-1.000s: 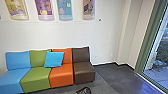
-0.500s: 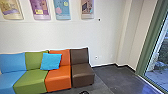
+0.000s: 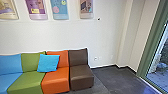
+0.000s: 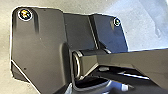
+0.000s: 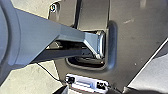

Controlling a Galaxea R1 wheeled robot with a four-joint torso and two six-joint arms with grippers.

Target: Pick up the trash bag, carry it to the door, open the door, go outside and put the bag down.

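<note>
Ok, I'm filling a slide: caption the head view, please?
Blue cushion leaning on a multicolored sofa beneath posters, near green-framed glass.

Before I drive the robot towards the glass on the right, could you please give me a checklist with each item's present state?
1. Green frame and glass in sight: ok, at the head view's right.
2. Robot's view centred on the glass: not ok, mostly on the wall and seats.
3. Brown seat standing upright beside the orange one: ok.
4. Blue cushion resting on the seats: ok.
5. Trash bag secured: cannot tell.
6. Glass belongs to a door: cannot tell.
</note>
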